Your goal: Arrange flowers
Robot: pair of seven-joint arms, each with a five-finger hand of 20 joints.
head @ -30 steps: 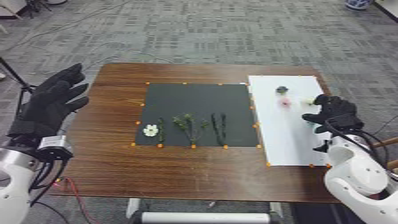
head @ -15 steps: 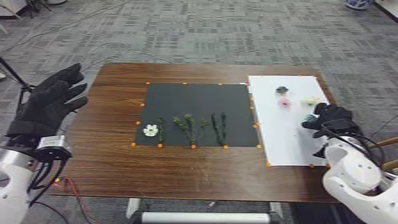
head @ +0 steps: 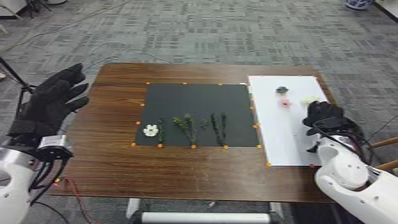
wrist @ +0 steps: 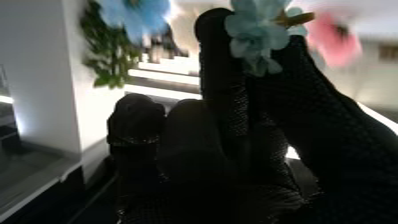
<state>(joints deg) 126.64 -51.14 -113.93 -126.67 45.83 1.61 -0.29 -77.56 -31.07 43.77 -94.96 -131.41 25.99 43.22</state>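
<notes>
Now, at the right side of the table (head: 182,170), the right hand (head: 325,114) is above the white sheet (head: 280,135), close to its outer edge.

- The right hand is nearly closed at the tips: its thumb and one finger come together on the pale blue flower (wrist: 258,35), which stands out between them. How firm is this pinch, I cannot tell.
- In the right wrist view, a small brown base is visible on the pale blue flower, and its petals touch the black glove.
- The left hand (head: 51,102) is open and holds nothing. Its fingers are extended in a loose way, and it is beside the left edge of the table.
- On the white sheet lie three more flowers. The blue flower (head: 282,90) is the farthest from the robot, the pink flower (head: 285,103) is just nearer, and the pale yellow flower (head: 310,100) is beside the right hand.
- On the dark mat (head: 195,97), at its near part, the plants make one row. From left to right there are the white flower (head: 151,130), the thin dark sprig (head: 161,132), the branching green sprig (head: 189,128) and the pair of dark stems (head: 223,130).
- The dark mat is just beside the white sheet, with orange markers (head: 194,146) along the edges of both.
</notes>
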